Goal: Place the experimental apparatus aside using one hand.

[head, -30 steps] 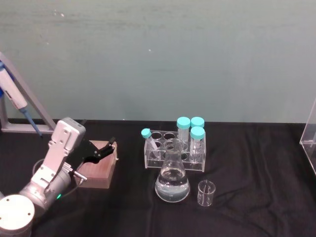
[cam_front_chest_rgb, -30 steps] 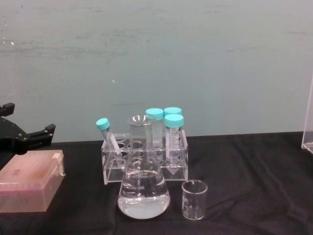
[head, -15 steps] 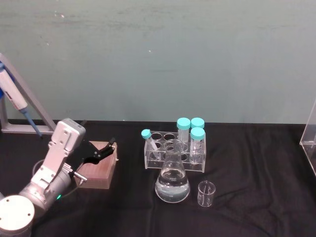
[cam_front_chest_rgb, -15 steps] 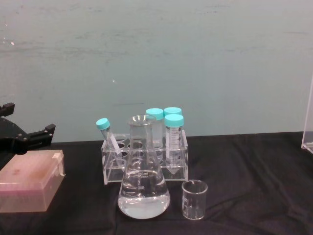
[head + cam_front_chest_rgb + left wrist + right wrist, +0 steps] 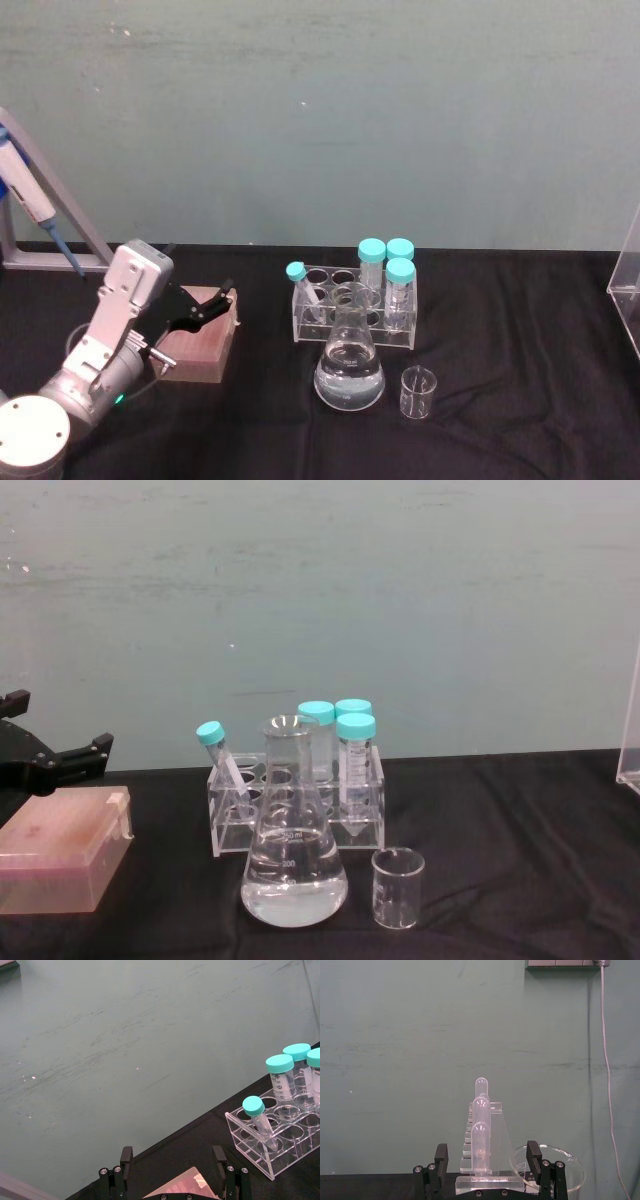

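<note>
While the left gripper [image 5: 171,1160] hung over the pink box [image 5: 200,338] at the table's left, its fingers stood wide apart and held nothing; the labware sat well apart from it, at the middle of the black cloth [image 5: 520,330]. The conical flask [image 5: 349,375] stood just in front of the tube rack [image 5: 306,326], with the small beaker [image 5: 417,392] just beside the flask. The right gripper [image 5: 487,1152] was likewise open and empty, facing a tall acrylic stand [image 5: 481,1110] of long tubes.

The likely trouble lay in the crowding; a reach for the rack from the left could clip the leaning capped tube [image 5: 303,288] or nudge the flask, and the flask's liquid would spill if it tipped; smooth glass might also slip from a shallow pinch; a sliding flask could knock the beaker over.

Against the earlier frames only the right gripper's fingers had moved, opening wider; gripper, box, flask, rack and beaker all kept their places.
</note>
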